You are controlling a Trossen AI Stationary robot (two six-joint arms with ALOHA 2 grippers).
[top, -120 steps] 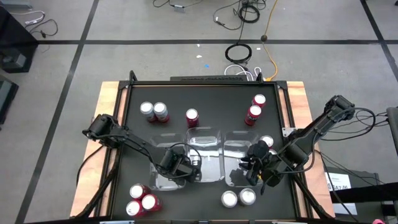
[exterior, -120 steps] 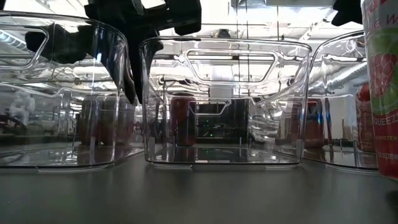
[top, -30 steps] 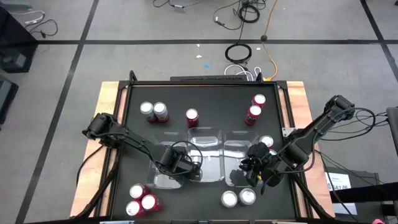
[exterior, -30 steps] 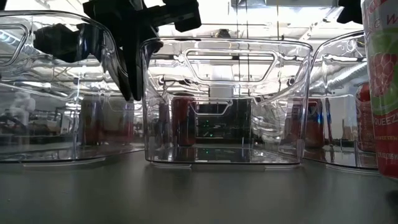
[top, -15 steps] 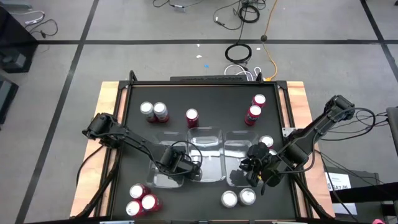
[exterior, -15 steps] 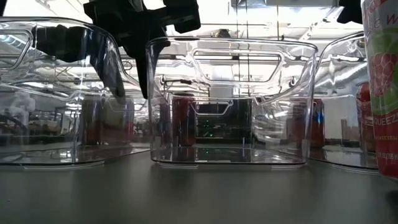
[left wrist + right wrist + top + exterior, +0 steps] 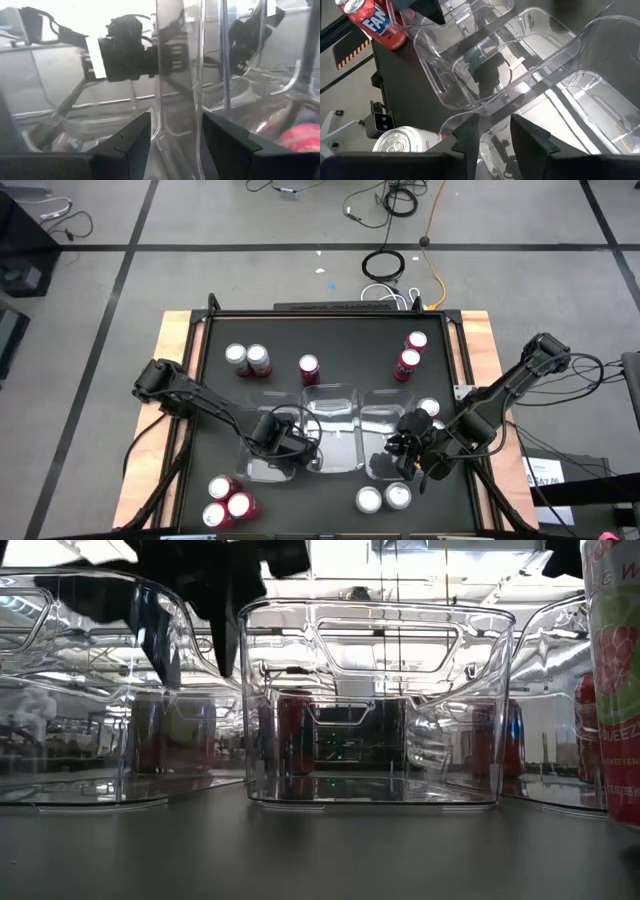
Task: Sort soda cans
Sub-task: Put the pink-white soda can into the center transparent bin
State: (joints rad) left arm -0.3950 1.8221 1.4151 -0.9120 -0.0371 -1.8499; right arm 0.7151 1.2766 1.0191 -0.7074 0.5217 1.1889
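Note:
Three clear trays stand side by side mid-table: left (image 7: 268, 460), middle (image 7: 335, 430), right (image 7: 385, 430). Red and silver soda cans stand around them: far left (image 7: 247, 358), far middle (image 7: 309, 368), far right (image 7: 410, 352), near left (image 7: 225, 502), near right (image 7: 384, 499). My left gripper (image 7: 312, 448) is where the left and middle trays meet, and its open fingers stand either side of a clear upright wall (image 7: 177, 100). My right gripper (image 7: 398, 460) is part open above the right tray. My left gripper: I cannot tell whether its fingers (image 7: 132, 145) touch the clear wall between them. My right gripper hovers above the right tray, both fingers clear of its rim, slanting down from the table's right. The tray stands flat on the table.
One silver can (image 7: 428, 410) stands close by my right arm. A red can (image 7: 615, 680) stands close to the low camera. A raised frame (image 7: 210, 315) runs round the black table top. Free room lies along the far middle and the near middle.
My left gripper has risen a little, and the gap between its fingers has grown in the low view. The middle tray has slid slightly toward the table's right.

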